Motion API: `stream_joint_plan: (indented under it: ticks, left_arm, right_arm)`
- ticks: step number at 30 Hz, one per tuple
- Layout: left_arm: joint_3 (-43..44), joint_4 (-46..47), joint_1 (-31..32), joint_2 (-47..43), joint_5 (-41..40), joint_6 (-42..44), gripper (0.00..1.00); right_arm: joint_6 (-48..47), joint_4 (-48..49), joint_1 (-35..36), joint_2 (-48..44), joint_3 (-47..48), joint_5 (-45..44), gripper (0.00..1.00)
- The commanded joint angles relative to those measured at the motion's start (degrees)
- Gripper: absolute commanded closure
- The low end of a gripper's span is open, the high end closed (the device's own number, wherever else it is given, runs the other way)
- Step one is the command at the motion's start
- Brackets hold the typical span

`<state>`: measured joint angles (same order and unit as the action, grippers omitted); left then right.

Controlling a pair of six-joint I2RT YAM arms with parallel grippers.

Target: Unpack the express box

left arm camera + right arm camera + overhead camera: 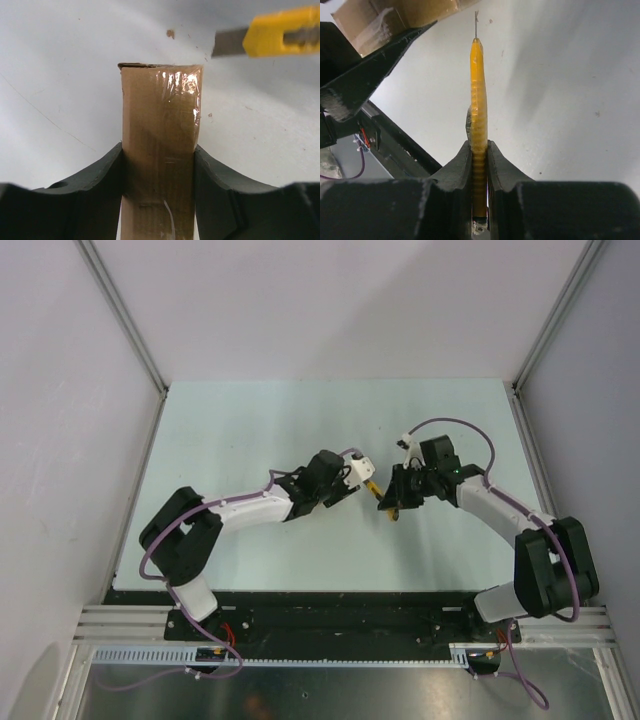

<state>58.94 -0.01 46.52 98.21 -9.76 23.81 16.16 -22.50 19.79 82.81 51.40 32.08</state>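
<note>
Top external view is showing both my arms reaching over the middle of the table (250,430), with my left gripper (358,478) and my right gripper (397,496) coming nearly nose to nose.

I am clamping the box (160,130) in my left gripper. Its black fingers (100,185) are pressing on the two long sides, and the brown cardboard is sticking out past them, narrow end forward. Glossy clear tape (186,85) is running over the face and catching the light near the far right corner. A thin dark edge is showing along the far end. The box is hanging over the table's middle, and I cannot tell whether it is touching the surface.

I am pinching the knife (479,100) in my right gripper. Both fingers (455,170) are closing tight on the rear of its yellow body, which is standing on edge and pointing straight away from the wrist. The grey blade (227,43) is poking out of the front.

Left wrist view is placing the blade tip just beside the box's far right corner, with a small gap between them. Right wrist view is showing the box at the upper left, one of my left fingers lying dark beneath it, and the blade tip sitting just to the right of the cardboard's lower edge, not touching it.

A small brown speck (170,33) is lying on the table beyond the box.
</note>
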Motion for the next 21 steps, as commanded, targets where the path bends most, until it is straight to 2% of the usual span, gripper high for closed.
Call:
stream_joint_plan:
  ticks: [1, 2, 5, 13, 16, 17, 21]
  left_arm:
    - [-0.06, -9.56, -2.05, -1.79, 3.6, -1.92, 0.41]
    - [0.56, -10.0, -2.83, -2.32, 4.74, -2.28, 0.32]
    - [3.63, -12.37, -3.98, -2.15, 7.91, -2.89, 0.22]
    - [8.47, -14.49, -5.48, -4.34, 13.17, -4.56, 0.12]
    - [9.79, -15.19, -5.48, -6.8, 14.94, -5.18, 0.04]
    - [10.23, -15.28, -5.56, -7.42, 14.77, -5.53, 0.0]
    - [12.16, -15.37, -5.57, -12.42, 11.35, -7.28, 0.0]
  right_arm:
    - [2.11, 3.24, -1.59, -5.37, 1.25, -2.36, 1.0]
    - [2.47, 3.69, -1.86, -6.42, 1.25, -2.45, 1.0]
    - [3.61, 5.36, -2.39, -7.83, 1.25, -2.81, 1.0]
    - [4.49, 6.94, -3.0, -9.77, 2.39, -2.02, 1.0]
    - [4.58, 7.3, -3.27, -10.91, 2.48, -0.53, 1.0]
    - [4.67, 7.47, -3.27, -11.17, 2.48, -0.26, 1.0]
    - [4.75, 9.57, -3.62, -12.4, 2.48, 3.42, 1.0]
